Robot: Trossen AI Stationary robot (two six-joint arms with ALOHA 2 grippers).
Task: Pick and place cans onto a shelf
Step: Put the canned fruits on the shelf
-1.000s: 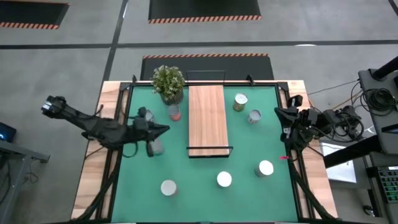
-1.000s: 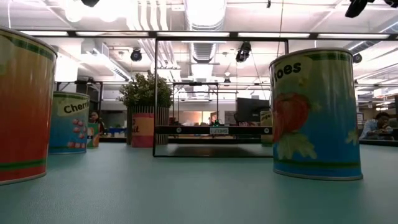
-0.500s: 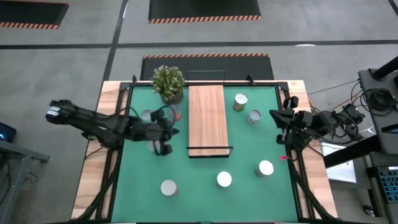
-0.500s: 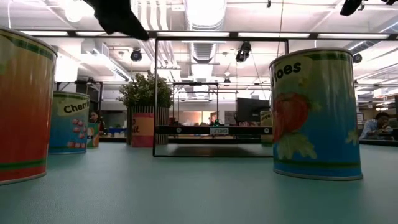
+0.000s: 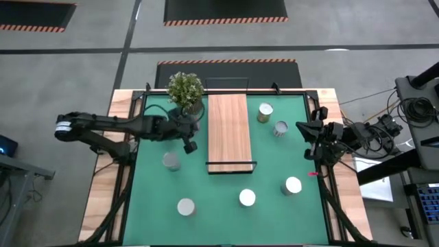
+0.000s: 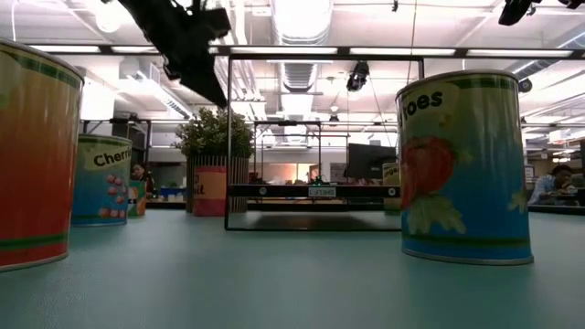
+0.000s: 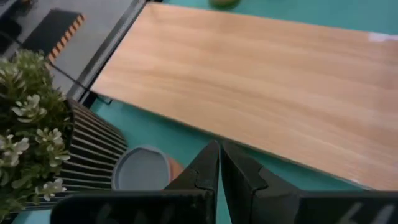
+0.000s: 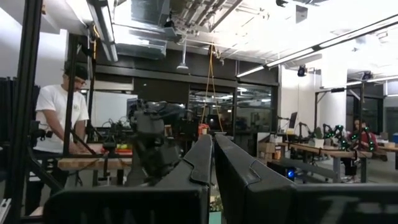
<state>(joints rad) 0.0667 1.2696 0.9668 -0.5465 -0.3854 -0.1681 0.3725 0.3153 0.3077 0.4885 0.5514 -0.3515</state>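
The wooden shelf (image 5: pixel 228 130) lies at the far middle of the green mat. Several cans stand upright on the mat: a grey one (image 5: pixel 171 160), three near the front (image 5: pixel 186 206) (image 5: pixel 247 198) (image 5: pixel 293 185), and two right of the shelf (image 5: pixel 265 112) (image 5: pixel 280 128). A red-sided can (image 7: pixel 144 172) stands between the plant pot (image 7: pixel 93 149) and the shelf. My left gripper (image 7: pixel 219 163) is shut and empty, raised above the mat beside that can (image 5: pixel 190 140). My right gripper (image 8: pixel 212 144) is shut and empty, raised at the table's right edge (image 5: pixel 306 139).
A potted green plant (image 5: pixel 186 90) stands at the far edge, left of the shelf. The shelf's black wire frame (image 5: pixel 231 165) crosses its near end. In the low view, big cans (image 6: pixel 32 155) (image 6: pixel 462 169) stand close to the camera. A person (image 8: pixel 59 124) stands beyond the table.
My left arm has swung from the grey can at the left middle toward the far edge and the shelf, and its gripper now stands by the red-sided can and the plant. In the low view it has come down into the picture. The grey can stays upright on the mat.
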